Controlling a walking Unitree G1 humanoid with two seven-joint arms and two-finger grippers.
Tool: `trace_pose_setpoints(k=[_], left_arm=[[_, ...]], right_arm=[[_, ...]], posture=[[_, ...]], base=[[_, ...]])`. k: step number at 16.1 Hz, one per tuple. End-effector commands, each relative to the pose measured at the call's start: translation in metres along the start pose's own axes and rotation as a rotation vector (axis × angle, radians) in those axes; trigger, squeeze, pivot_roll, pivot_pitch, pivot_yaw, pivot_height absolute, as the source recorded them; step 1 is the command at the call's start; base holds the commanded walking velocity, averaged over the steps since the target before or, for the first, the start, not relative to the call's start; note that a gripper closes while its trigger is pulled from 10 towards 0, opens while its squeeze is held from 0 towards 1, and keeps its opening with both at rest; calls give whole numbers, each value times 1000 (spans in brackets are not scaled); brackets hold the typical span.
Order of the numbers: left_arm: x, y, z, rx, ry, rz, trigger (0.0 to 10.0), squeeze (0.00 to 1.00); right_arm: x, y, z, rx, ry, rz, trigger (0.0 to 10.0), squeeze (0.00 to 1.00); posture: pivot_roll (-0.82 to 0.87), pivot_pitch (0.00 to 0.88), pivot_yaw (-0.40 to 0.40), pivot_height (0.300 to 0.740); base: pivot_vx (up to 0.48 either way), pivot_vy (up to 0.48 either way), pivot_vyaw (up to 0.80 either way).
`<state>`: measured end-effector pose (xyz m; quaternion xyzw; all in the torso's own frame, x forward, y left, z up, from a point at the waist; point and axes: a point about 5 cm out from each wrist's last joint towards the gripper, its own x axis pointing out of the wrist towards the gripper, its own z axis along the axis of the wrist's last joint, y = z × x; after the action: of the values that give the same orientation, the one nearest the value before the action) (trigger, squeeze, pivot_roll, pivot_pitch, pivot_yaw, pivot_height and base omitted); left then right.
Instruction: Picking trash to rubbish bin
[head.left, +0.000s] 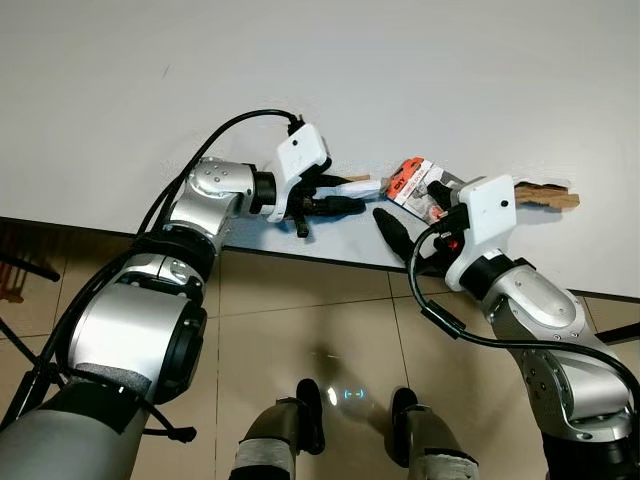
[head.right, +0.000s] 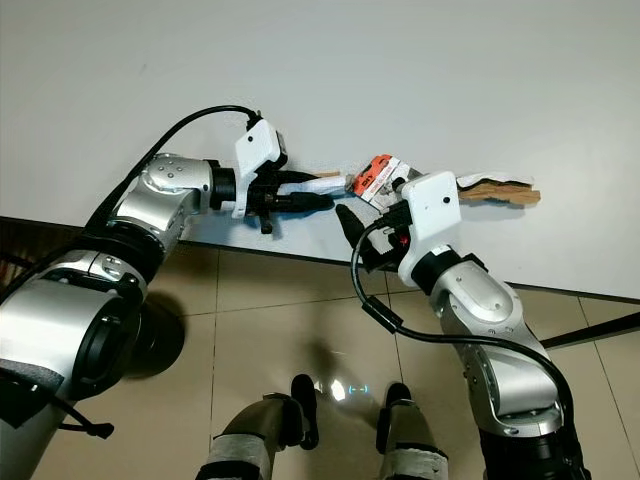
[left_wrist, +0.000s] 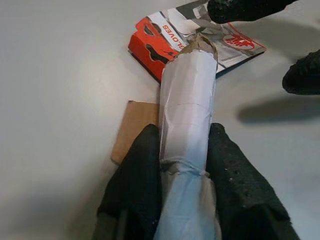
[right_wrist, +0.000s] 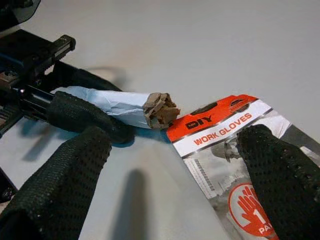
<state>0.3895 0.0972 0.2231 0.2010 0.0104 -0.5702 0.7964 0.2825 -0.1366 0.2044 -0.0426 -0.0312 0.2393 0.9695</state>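
Observation:
On the white table (head.left: 150, 120), my left gripper (head.left: 350, 203) is shut on a white paper-wrapped roll (left_wrist: 189, 95) with a torn brown end, which lies level over a small tan card (left_wrist: 134, 125). Just past the roll's end lies an orange and white work gloves packet (head.left: 418, 185). My right gripper (right_wrist: 170, 175) stands open beside the packet. One of its fingers (right_wrist: 280, 165) rests over the packet's clear part, the other (right_wrist: 60, 185) is near the roll.
A torn brown cardboard strip (head.left: 545, 195) lies on the table to the right of the packet. The table's front edge (head.left: 300, 255) runs just below both grippers, with tan floor tiles (head.left: 320, 320) and my feet (head.left: 310, 400) beneath.

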Motion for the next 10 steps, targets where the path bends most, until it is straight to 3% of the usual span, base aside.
trace_pose_setpoints(k=[1, 2, 4, 6, 8, 10], left_arm=[[-2, -3, -11, -37, 2, 21, 10000, 0], [-2, -2, -11, -37, -15, 55, 10000, 0], [-4, 4, -6, -90, -161, 214, 10000, 0], [-10, 5, 5, -155, -346, 193, 10000, 0], [-13, 7, 10, -156, -412, 237, 10000, 0], [-17, 16, 14, -171, -477, 537, 10000, 0]], right_arm=[[2, 4, -1, 11, -5, 16, 10000, 0], [2, 2, -2, 11, -8, 9, 10000, 0], [6, -2, 0, 15, -30, -37, 10000, 0], [9, -4, 3, 22, -51, -43, 10000, 0], [11, -4, 4, 20, -65, -49, 10000, 0], [16, -15, 11, 41, -122, -154, 10000, 0]], posture=[[-66, 316, 149, 740], [-62, 311, 152, 740], [-57, 304, 153, 740], [-44, 292, 154, 740], [-37, 288, 156, 740], [-20, 269, 157, 740]], base=[[0, 0, 0], [0, 0, 0], [0, 0, 0], [0, 0, 0], [0, 0, 0], [0, 0, 0]])
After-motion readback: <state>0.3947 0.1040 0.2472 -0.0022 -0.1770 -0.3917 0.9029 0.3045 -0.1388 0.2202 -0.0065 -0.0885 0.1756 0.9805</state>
